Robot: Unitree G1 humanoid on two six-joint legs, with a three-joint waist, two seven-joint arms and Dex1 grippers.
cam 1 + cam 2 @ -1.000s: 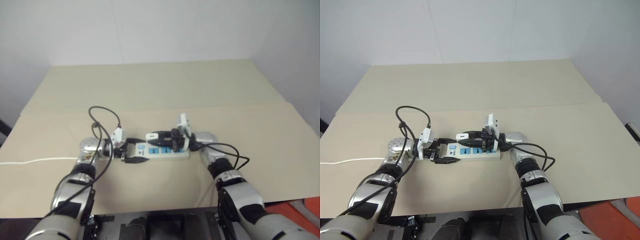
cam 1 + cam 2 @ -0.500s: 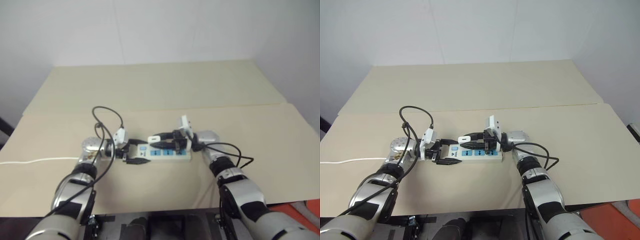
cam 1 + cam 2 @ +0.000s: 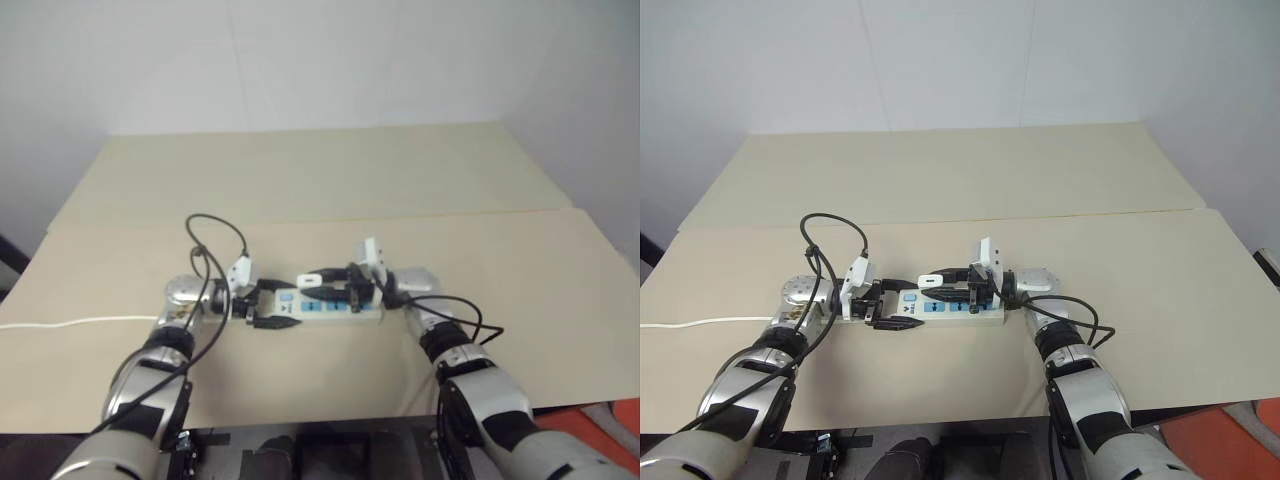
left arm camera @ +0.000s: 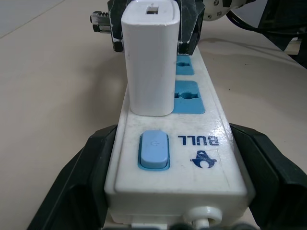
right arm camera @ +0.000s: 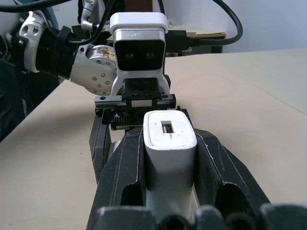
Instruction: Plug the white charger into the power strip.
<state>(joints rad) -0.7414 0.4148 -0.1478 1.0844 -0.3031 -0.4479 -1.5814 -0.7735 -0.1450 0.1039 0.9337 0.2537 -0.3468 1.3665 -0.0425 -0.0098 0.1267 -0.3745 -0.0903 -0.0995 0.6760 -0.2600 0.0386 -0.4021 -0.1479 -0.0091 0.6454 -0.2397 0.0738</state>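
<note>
Charger point(image 4: 149, 57) stands upright in the power strip's point(image 4: 201, 143) first socket well back from the surface's front edge. My right hand point(image 5: 168, 191) grips it; left hand point(image 4: 168, 201) holds the strip's switch end. I judge only releasing remains.

Glossy white plastic seen on the power strip point(image 4: 192, 158), smooth satin white plastic on the charger point(image 4: 149, 62) standing on it, matt beige table point(image 3: 330, 180) beneath

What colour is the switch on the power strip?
Light blue switch on the white power strip; clearest in the left wrist view.
</note>
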